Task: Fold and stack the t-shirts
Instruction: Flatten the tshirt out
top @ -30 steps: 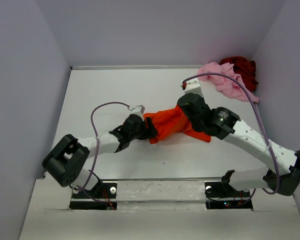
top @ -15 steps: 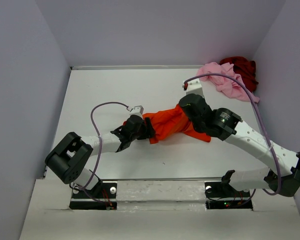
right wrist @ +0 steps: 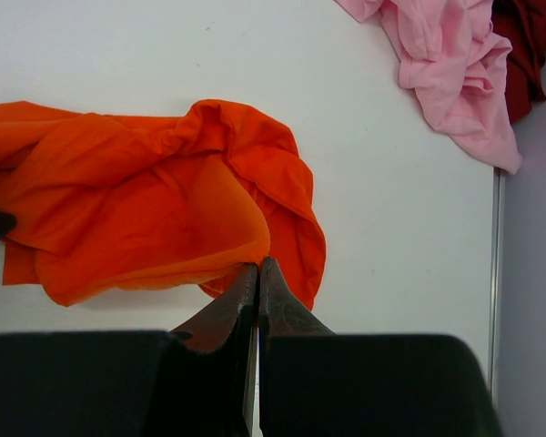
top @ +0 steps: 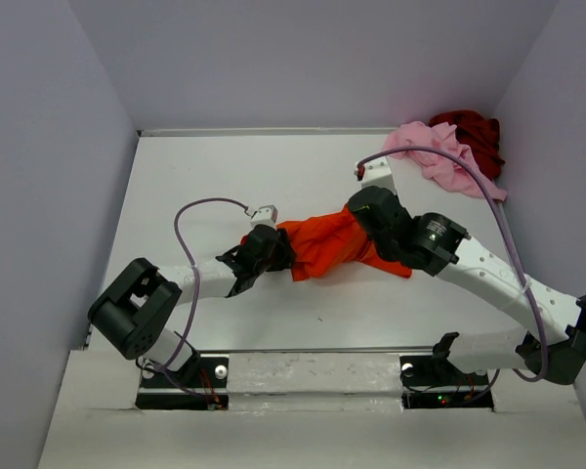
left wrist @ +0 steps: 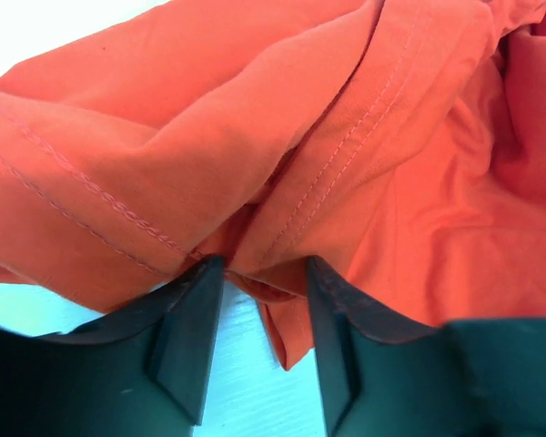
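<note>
Top external: pink t-shirt (top: 439, 156), dark red t-shirt (top: 477, 132) lie apart from orange t-shirt (top: 324, 246).

Setting: robot lab test cell. White desk (top: 225, 166) boxed in by plain grey walls (top: 49, 147) on three sides. Left arm (top: 200, 278) and right arm (top: 488, 269) bolted to black base plates (top: 181, 386) at near edge. Purple cables (top: 200, 205) exposed.
</note>
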